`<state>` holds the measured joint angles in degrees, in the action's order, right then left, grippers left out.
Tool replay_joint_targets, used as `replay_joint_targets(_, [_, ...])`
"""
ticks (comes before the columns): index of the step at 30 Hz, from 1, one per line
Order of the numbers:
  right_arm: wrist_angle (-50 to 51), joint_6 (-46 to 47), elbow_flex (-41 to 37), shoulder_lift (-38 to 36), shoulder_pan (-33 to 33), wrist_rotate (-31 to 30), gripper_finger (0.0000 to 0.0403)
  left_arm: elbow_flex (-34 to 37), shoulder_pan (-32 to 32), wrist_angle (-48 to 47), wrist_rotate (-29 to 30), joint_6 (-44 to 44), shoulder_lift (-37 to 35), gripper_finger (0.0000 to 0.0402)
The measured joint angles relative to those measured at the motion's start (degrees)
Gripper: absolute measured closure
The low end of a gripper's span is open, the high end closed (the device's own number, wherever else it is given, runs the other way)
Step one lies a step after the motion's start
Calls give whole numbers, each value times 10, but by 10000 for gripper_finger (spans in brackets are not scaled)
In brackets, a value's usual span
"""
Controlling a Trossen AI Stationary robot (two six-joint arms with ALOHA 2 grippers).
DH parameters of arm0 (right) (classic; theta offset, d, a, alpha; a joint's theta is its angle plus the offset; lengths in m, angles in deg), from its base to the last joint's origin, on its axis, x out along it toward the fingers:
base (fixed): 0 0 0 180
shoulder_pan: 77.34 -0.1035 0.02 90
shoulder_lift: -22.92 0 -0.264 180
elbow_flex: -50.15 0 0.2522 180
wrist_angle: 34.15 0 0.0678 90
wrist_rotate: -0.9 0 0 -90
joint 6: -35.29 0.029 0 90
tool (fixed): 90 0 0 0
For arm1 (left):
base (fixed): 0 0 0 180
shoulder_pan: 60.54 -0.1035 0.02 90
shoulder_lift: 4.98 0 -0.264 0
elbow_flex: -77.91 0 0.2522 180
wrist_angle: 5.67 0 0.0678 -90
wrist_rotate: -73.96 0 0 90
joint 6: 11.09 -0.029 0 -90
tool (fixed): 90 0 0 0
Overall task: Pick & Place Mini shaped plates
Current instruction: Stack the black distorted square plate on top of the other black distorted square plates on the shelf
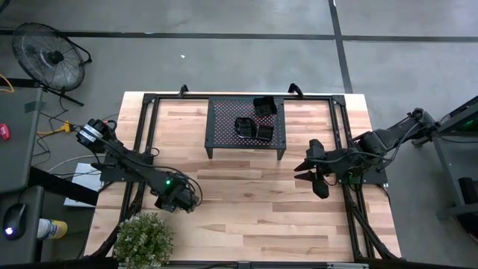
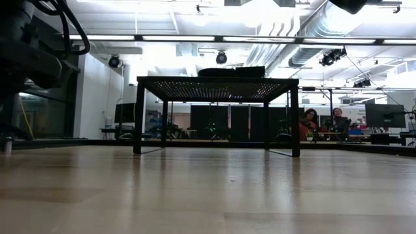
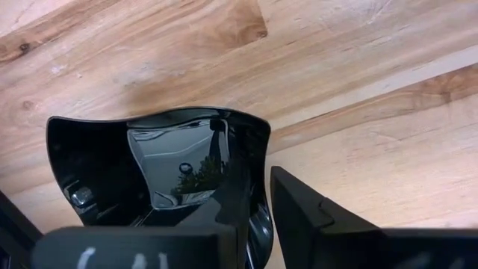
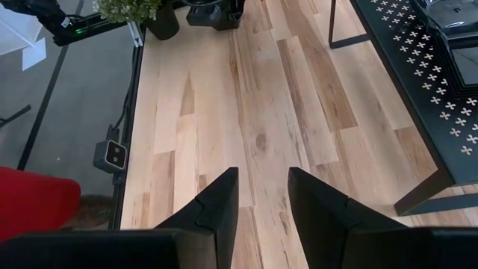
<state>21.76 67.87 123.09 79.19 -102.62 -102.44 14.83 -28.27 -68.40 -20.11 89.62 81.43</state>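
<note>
Down at the near left of the tabletop (image 1: 254,202), beside a potted plant (image 1: 142,237), the left pincer (image 1: 181,196) closes on a small glossy black plate (image 3: 160,168). The left wrist view shows one finger over the plate's hollow and the other finger (image 3: 299,217) outside its wavy rim, the wall caught between them; whether the clamp is already firm is hard to judge. Three more small plates (image 1: 255,119) sit on the black perforated rack (image 1: 224,131) at the far middle of the tabletop. The right pincer (image 4: 260,196) waits over bare wood at the right of the tabletop, its fingers apart and holding nothing.

Trouble, if it comes, would likely start at that rim. Slick glaze and a curved wall give the fingers little to bite, so a lift begun before the grip settles could let the plate twist, slide out and clatter back onto the wood. A hold on one edge alone would also leave the plate hanging tilted, and a tilted plate may catch the rack's frame or knock the plates already there when it is set down. Swinging across toward the rack, the left arm would pass near the plant's leaves, and a brush there could jog the load. From the level view along the tabletop, the plate itself does not show.
</note>
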Motion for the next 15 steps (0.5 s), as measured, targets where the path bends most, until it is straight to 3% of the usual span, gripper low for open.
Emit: replay_joint_targets(15, [0, 10, 0, 0, 0, 1, 290, 0, 0, -7, 21, 1, 0, 358])
